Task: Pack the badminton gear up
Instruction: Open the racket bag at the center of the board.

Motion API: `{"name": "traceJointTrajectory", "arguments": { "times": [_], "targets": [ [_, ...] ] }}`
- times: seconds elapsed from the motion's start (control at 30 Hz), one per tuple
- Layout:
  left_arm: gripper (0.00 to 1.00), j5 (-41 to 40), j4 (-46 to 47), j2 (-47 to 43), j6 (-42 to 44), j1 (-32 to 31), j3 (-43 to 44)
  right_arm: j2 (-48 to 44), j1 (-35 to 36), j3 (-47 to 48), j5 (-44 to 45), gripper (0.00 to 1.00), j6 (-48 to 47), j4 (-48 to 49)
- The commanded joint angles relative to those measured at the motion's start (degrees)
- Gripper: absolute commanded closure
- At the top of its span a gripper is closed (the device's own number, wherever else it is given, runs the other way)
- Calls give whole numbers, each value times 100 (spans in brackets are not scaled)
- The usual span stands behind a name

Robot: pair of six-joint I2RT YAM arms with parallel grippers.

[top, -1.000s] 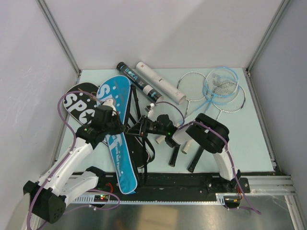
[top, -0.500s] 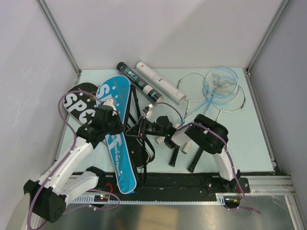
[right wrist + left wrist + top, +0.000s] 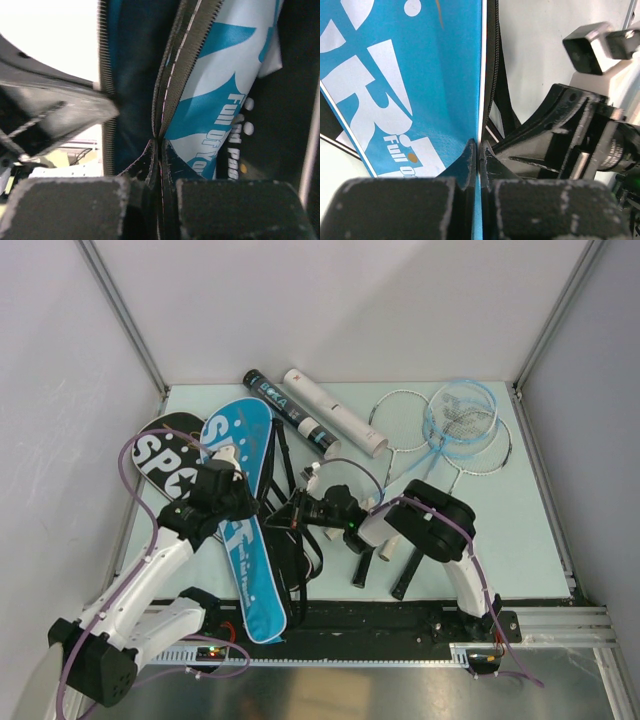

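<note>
The blue SPORT bag (image 3: 243, 530) lies slanted at left centre, partly over the black SPORT bag (image 3: 158, 453). My left gripper (image 3: 256, 508) is shut on the blue bag's thin right edge (image 3: 481, 100), with the blue cloth pinched between its pads. Just right of it, my right gripper (image 3: 291, 516) is shut on the bag's zipper edge (image 3: 172, 75). The blue printed cover (image 3: 225, 70) runs to the right of that gripper's jaws. Rackets (image 3: 455, 430) lie at the back right, their handles (image 3: 363, 566) reaching toward the front.
A black tube (image 3: 283, 408) and a white tube (image 3: 331, 410) lie side by side at the back centre. A small white camera mount (image 3: 312, 472) sits behind the right gripper. A black strap (image 3: 300, 560) trails by the bag. Walls close in on both sides.
My right gripper moved slightly left and closed from partly open onto the blue bag's zipper edge. The left gripper stayed shut on the bag's edge.
</note>
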Motion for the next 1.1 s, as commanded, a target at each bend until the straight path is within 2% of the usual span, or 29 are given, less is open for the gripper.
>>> {"name": "traceJointTrajectory", "arguments": {
  "times": [0.0, 0.17, 0.3, 0.53, 0.6, 0.67, 0.87, 0.93, 1.07],
  "targets": [
    [100, -174, 348, -296, 2, 34, 265, -155, -39, -242, 518, 100, -257, -790],
    [100, -160, 339, -333, -22, 35, 314, -191, -113, -436, 762, 100, -366, -1094],
    [100, -620, 250, -340, 52, 35, 302, -337, -139, -498, 946, 100, -561, -1423],
    [100, -1548, 77, -575, -119, 36, 235, -1089, -119, -572, 1814, 100, -1098, -3039],
    [100, -1459, 163, -627, -81, 36, 250, -1367, -87, -577, 1999, 94, -1323, -3363],
    [100, -1181, 268, -585, 45, 35, 280, -1753, -72, -580, 2137, 84, -1550, -3697],
    [100, -607, 360, -452, 266, 35, 336, -3081, -203, -578, 3135, 46, -2317, -5426],
    [100, -577, 363, -475, 363, 35, 308, -3447, -369, -581, 3393, 41, -2414, -6133],
    [100, -384, 376, -488, 582, 47, 279, -4231, -868, -697, 3599, 39, -2492, -7364]
  ]
}}
